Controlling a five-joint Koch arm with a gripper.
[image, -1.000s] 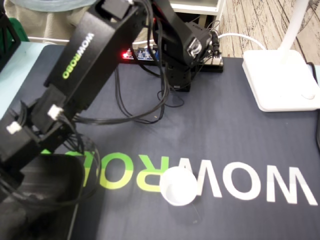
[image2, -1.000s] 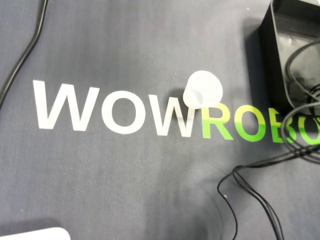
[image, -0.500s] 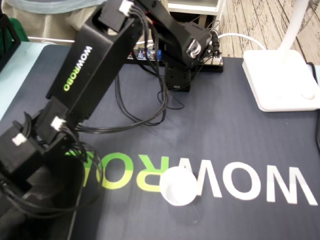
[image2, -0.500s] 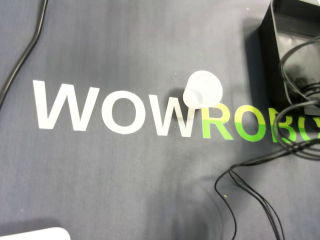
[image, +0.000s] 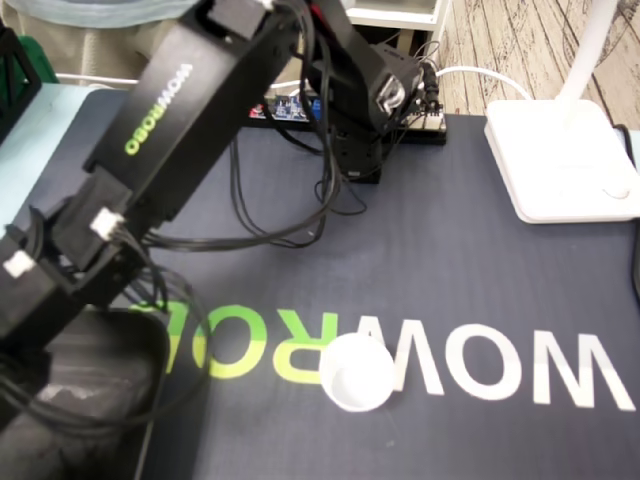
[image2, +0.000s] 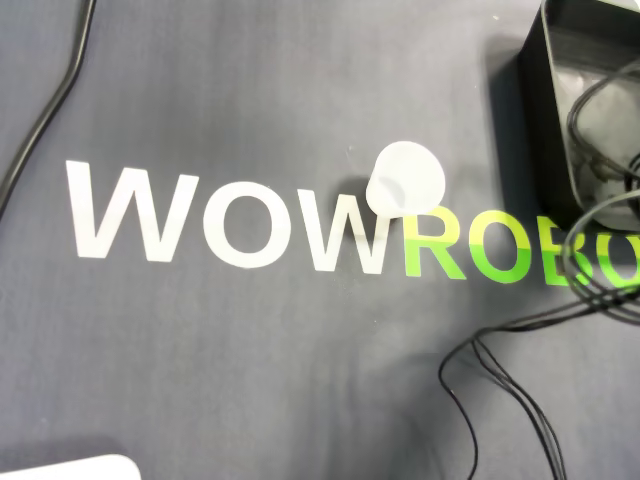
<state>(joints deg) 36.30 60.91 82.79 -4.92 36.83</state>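
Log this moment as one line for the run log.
arm: bent low over black bin | pincer: out of view | white cup: standing on mat lettering, apart from arm | lamp base: right side, fixed view

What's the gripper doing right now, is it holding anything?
Gripper: cannot be told; it is out of sight where the arm reaches down at the black bin. The white cup stands alone, untouched.
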